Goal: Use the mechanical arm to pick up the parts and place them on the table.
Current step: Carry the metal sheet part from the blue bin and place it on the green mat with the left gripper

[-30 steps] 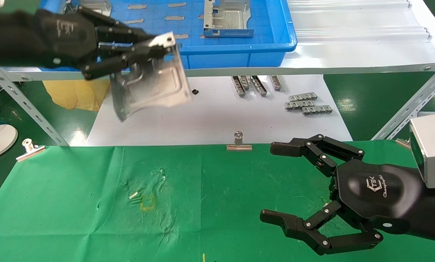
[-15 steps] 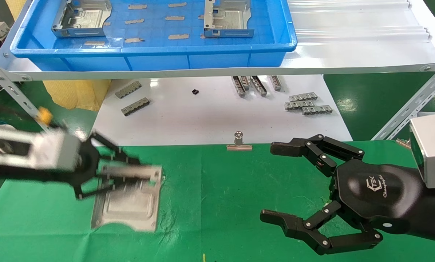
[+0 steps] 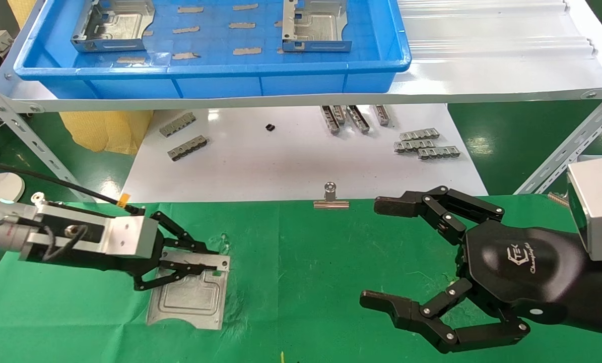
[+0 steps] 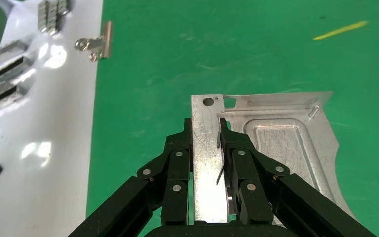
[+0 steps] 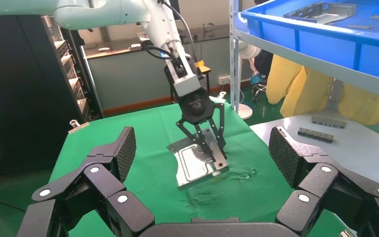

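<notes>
The left gripper (image 3: 207, 265), jaws closed on one part (image 3: 190, 297), has it just above the table (image 3: 306, 282); two parts (image 3: 113, 25) wait in the blue tray (image 3: 220, 75), right gripper (image 3: 381, 252) wide.

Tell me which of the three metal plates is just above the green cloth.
The plate pinched by its upturned edge in the left claw; it's just above the green table, while the other two sit in the blue bin.

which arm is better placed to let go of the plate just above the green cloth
Left. The left claw is pinched on the plate's upturned edge, with the plate just above the green cloth. The right claw hangs open, apart from it.
</notes>
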Tool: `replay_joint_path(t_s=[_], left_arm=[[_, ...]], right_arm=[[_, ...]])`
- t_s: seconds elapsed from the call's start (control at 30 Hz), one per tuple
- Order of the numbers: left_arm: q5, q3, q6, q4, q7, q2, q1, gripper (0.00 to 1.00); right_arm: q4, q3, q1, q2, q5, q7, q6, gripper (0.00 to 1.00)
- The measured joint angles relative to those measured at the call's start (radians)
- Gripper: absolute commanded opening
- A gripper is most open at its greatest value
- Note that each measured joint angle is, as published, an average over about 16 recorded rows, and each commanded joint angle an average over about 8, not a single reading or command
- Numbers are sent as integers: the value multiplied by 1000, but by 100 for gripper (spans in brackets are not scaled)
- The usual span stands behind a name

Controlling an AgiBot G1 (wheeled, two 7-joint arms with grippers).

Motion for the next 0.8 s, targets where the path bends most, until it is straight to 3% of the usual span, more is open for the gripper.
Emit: replay_joint_path(t_s=[0.07, 0.23, 0.57, 0.8], left_arm=[[-2, 0, -11, 36, 15, 16, 2, 60], [-1, 1, -39, 112, 50, 51, 6, 97], [-9, -5, -32, 204, 95, 85, 1, 100], [-60, -32, 23, 229, 56, 68, 5, 100]], right_arm=[[0, 0, 0, 0, 0, 0, 0, 100], [0, 0, 0, 0, 0, 0, 0, 100], [0, 0, 0, 0, 0, 0, 0, 100], [0, 0, 0, 0, 0, 0, 0, 100]])
